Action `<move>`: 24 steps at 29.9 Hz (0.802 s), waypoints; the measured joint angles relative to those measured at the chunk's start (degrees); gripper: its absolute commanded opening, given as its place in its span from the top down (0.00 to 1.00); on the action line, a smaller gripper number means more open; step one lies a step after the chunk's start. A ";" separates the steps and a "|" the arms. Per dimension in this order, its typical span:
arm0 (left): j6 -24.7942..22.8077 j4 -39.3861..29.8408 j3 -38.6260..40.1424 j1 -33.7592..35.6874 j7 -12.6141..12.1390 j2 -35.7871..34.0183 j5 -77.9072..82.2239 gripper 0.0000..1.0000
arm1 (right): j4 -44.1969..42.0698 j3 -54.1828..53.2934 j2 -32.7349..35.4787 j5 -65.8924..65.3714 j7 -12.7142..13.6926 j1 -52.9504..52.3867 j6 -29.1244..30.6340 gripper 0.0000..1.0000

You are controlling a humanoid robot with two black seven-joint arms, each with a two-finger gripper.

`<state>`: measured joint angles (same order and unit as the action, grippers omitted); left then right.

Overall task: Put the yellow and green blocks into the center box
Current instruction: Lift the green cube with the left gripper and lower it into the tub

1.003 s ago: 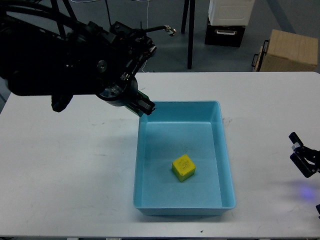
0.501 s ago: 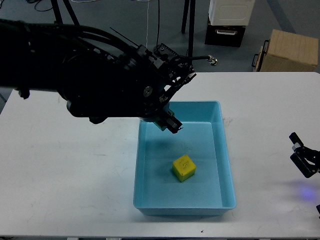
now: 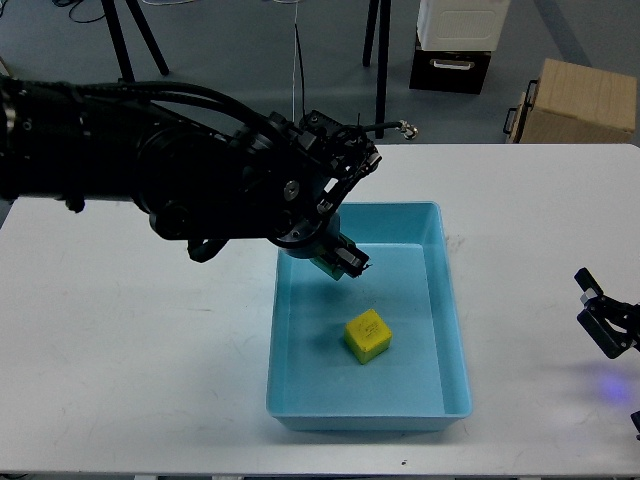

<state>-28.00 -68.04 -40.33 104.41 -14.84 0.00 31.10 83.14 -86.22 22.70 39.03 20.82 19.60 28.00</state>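
Observation:
A yellow block (image 3: 366, 334) lies inside the light blue box (image 3: 455, 340) at the table's middle. My left arm reaches in from the left over the box's far left part. Its gripper (image 3: 342, 264) hangs well above the box floor, behind and left of the yellow block. It is shut on a small green block (image 3: 324, 267), of which only a sliver shows under the fingers. My right gripper (image 3: 603, 318) is well above the table's right edge, open and empty, far from the box.
The white table (image 3: 150, 330) carries only the box. Behind its far edge stand a wooden cabinet (image 3: 578, 100), a black and white cabinet (image 3: 455, 45) and dark stand legs (image 3: 379, 70).
My left gripper has carried the green block from the box's far left corner to over the inside of the box and a little lower. The right gripper has hardly moved.

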 measured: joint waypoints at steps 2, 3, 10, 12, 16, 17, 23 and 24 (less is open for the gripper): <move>0.00 1.55 0.38 -2.04 0.04 0.00 0.04 0.98 | 0.00 -0.05 0.01 0.00 0.00 0.00 0.00 0.00; 0.00 2.19 0.58 -3.04 0.05 0.00 0.07 0.98 | 0.00 -0.05 0.03 0.00 0.00 0.00 0.00 0.00; 0.00 4.88 1.89 -8.37 0.07 0.00 0.10 0.97 | 0.00 0.24 0.06 -0.40 0.00 0.00 0.00 0.00; 0.00 5.48 2.25 -9.32 0.07 0.00 0.10 0.97 | 0.01 0.25 0.06 -0.72 0.00 0.00 0.00 0.00; 0.00 5.78 2.50 -10.22 0.00 0.00 0.10 0.97 | 0.01 0.29 0.00 -0.87 0.01 0.00 0.00 0.00; 0.00 5.81 2.52 -10.30 0.00 0.00 0.10 0.96 | 0.01 0.29 0.00 -0.87 0.01 0.00 0.00 0.00; 0.00 6.19 2.62 -10.86 -0.02 0.00 0.11 0.94 | 0.07 0.41 -0.02 -0.88 0.02 0.00 0.00 0.00; 0.00 6.34 2.62 -11.01 -0.06 0.00 0.15 0.94 | 0.07 0.42 -0.02 -0.88 0.02 0.00 0.00 0.00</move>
<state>-28.00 -61.70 -37.71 93.40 -14.89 0.00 31.26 83.22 -85.79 22.68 38.14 20.85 19.60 28.00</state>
